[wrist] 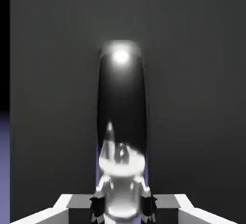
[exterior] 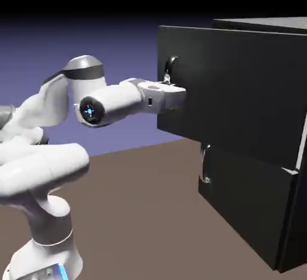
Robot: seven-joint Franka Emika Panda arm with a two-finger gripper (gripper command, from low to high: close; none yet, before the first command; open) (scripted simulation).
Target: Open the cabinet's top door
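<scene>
Blue-violet backdrop fills the upper left of the exterior view; the large matte black boxy cabinet [exterior: 252, 135] occupies the right. Its flat black top door [exterior: 240, 87] is already partway open. The white two-finger gripper [exterior: 169, 95] is clamped tight on the curved, glossy silver handle [wrist: 120, 122]. Pulling steadily along the door's swing arc, wrist following the hinge, should keep the smooth metal from slipping.
</scene>
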